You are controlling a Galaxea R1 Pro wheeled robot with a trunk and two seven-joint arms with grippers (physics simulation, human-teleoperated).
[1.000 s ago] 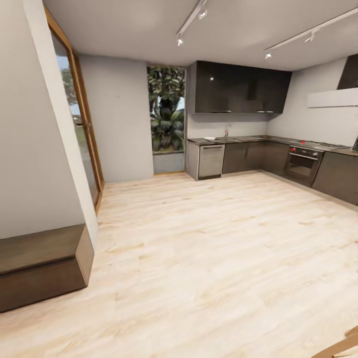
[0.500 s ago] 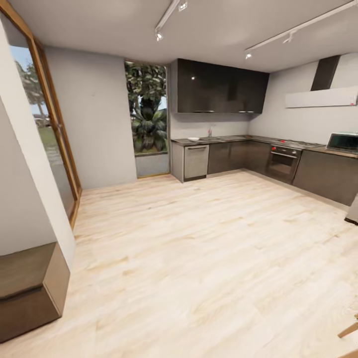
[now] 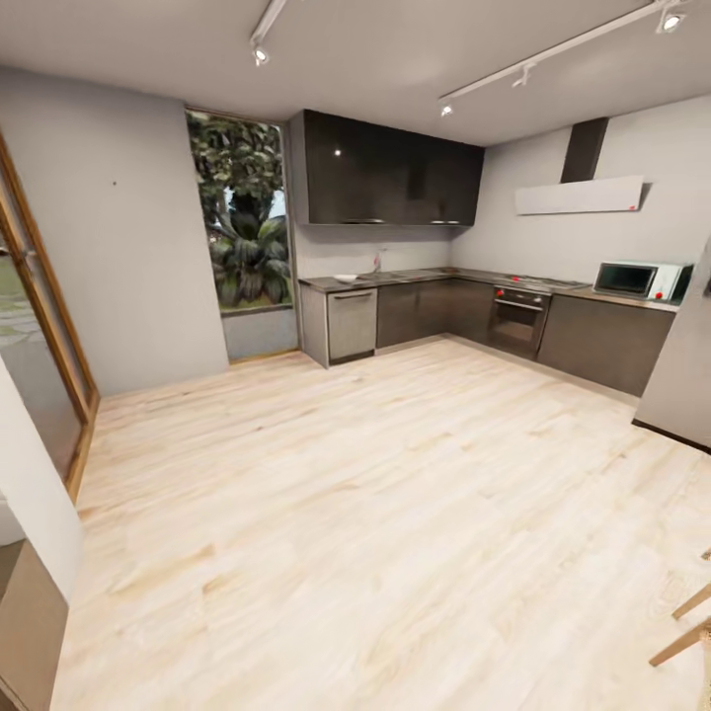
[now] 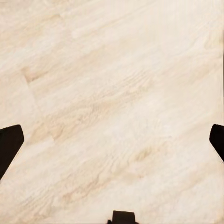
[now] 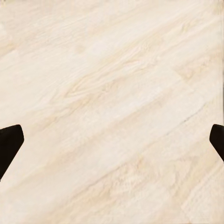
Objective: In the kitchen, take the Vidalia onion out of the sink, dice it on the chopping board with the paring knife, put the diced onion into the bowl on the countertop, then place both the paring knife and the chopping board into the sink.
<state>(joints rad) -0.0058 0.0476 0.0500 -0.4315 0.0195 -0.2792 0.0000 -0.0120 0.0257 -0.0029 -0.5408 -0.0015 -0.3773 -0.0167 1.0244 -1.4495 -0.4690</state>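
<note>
The kitchen lies far off across the room in the head view. Its grey countertop [image 3: 425, 276] runs along the back wall above dark cabinets. A small white bowl [image 3: 346, 278] sits near the counter's left end, with a thin tap [image 3: 376, 263] just right of it; the sink basin, onion, board and knife are too small to make out. My left gripper [image 4: 112, 140] hangs open over bare wooden floor, dark fingertips [image 4: 9, 142] far apart. My right gripper [image 5: 112, 140] is open the same way, fingertips [image 5: 9, 142] wide, nothing between them.
Pale wooden floor [image 3: 375, 494] stretches between me and the counter. An oven [image 3: 518, 324] and microwave [image 3: 632, 279] stand along the right run. A glass door [image 3: 39, 355] is at the left, the side of a tall grey fridge [image 3: 681, 375] juts in at the right, and wooden legs [image 3: 686, 632] show bottom right.
The camera has swung right and moved on: the left wall and brown bench mostly slid out of the picture, and the whole microwave and the side of the fridge came into view.
</note>
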